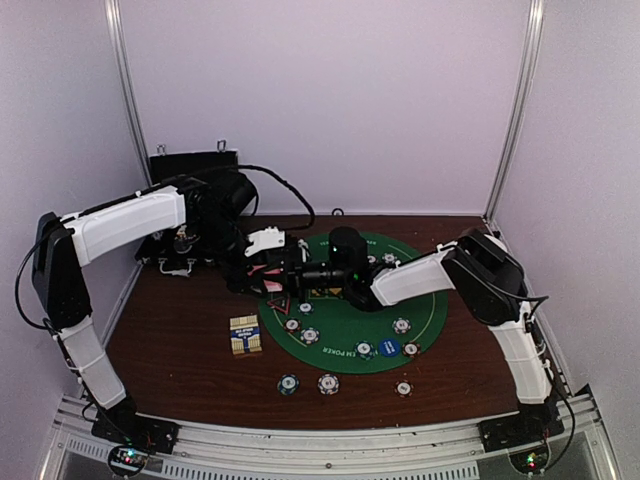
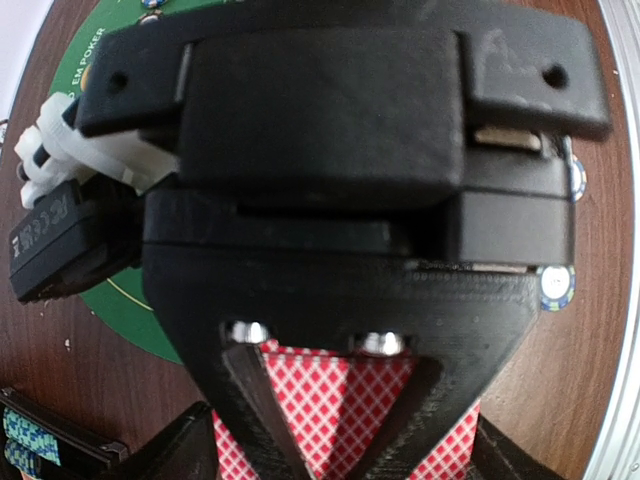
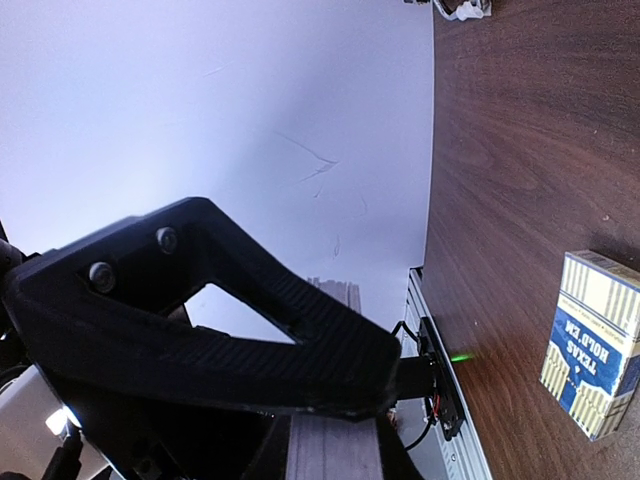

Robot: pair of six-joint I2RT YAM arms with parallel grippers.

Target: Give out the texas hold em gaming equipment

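- Deck of playing cards (image 2: 335, 410), with red-lattice backs, is held in the air above the left edge of the green mat (image 1: 340, 322), where the two arms meet.
- The right fingers (image 3: 200, 375) are clenched on the playing cards. The right wrist view shows the stacked card edges (image 3: 330, 450) pinched under the left arm's black triangular finger.
- In the left wrist view the cards' backs show through a right finger's cut-out.
- The left fingers (image 2: 185, 450) stand parted, one on each side of the cards. I cannot tell whether they touch the card edges.
- Several poker chips (image 1: 309, 335) lie spread over the mat, and a blue disc (image 1: 388, 347) lies between two of them near its front rim.
- Three more chips lie on the bare table (image 1: 180, 340) just in front of the mat.
- A card box (image 1: 245, 335) printed "TEXAS HOLD'EM" lies flat on the table just left of the mat.
- A black case (image 1: 190, 165) stands at the back left of the table.
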